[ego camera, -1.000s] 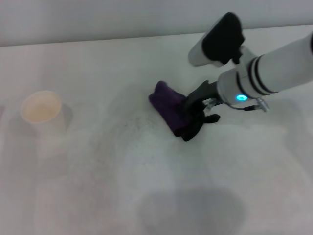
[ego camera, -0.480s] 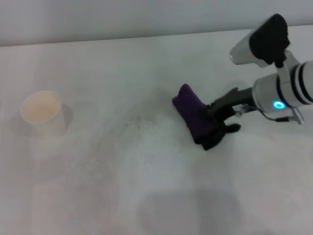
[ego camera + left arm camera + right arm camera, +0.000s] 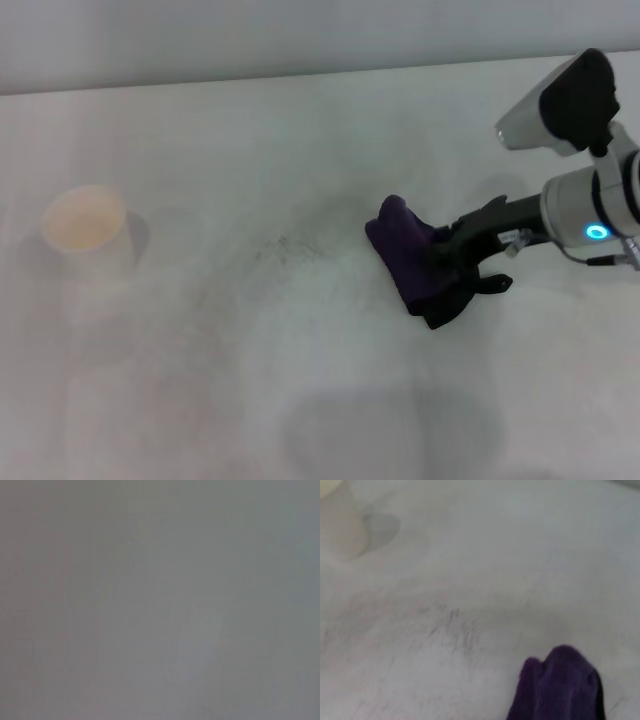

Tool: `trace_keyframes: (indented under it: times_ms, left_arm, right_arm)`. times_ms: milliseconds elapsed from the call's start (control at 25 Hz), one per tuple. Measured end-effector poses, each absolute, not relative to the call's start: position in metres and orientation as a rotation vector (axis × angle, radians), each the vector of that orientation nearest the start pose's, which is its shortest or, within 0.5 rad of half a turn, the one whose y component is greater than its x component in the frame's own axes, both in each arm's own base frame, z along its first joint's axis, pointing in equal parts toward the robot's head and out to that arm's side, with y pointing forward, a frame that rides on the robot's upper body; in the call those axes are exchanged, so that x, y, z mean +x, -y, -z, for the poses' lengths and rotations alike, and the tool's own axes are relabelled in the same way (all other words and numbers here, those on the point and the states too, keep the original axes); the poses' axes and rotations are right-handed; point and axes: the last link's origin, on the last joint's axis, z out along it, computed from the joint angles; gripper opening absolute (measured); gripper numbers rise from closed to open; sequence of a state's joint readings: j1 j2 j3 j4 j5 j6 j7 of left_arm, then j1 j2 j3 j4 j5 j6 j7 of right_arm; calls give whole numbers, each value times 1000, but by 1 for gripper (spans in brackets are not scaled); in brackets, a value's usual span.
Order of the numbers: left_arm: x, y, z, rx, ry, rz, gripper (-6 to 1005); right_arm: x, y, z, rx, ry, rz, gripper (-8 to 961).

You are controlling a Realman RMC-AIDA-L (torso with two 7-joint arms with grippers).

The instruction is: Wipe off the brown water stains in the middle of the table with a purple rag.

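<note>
The table presented a broad white matte surface with faint grey smudges and a patch of fine dark speckles near the centre of the head view. No brown blotch could be made out on it in any view; only those grey flecks showed where the middle of the table lay.

The purple rag sat right of centre in the head view, a bunched, folded dark cloth, soft and rumpled, with a black edge at its lower end. It rested on the table surface. In the right wrist view the same cloth filled the lower right of the frame as a rounded, lumpy fold, with the speckles well apart from it toward the middle.

The right gripper reached in from the right edge on a white cylindrical arm with a lit blue ring. Its black fingers were opening on the rag's right side.

A pale paper cup with a tan interior stood upright at the left.

The left wrist view showed only uniform grey; the left gripper appeared nowhere.
</note>
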State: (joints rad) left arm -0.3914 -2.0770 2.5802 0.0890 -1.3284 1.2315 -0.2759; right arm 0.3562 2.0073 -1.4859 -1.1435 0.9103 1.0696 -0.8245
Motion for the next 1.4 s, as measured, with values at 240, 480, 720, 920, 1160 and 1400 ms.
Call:
trace_keyframes:
  times_ms: [240,480,720,920,1160,1400]
  left_arm:
    - [-370,-303,-13,-1341,717,736,890]
    - [-370,-305,-15,-1308,728,741,890]
    - [-368,-304,-10,-1314,742,755,890]
    - [-366,-300,-4,-1301,775,781,891]
    - [-364,-303,1,-1325,792,773,891]
    - [-363,-306,5,-1337,813,765,891]
  right_arm:
    - [253,-356,3,-2450,-895,-57,311]
    - [247,-379,-6,-2321,-760,-236,497]
    - [263,-392,-23,-2114,-798,-539,808]
    - [288,-381,-43,-1962,-833,-886,852]
    - [333,-357,-46,-1738,-623,-845,850]
    - [376,-349,-30,-1660,-551,-428,849]
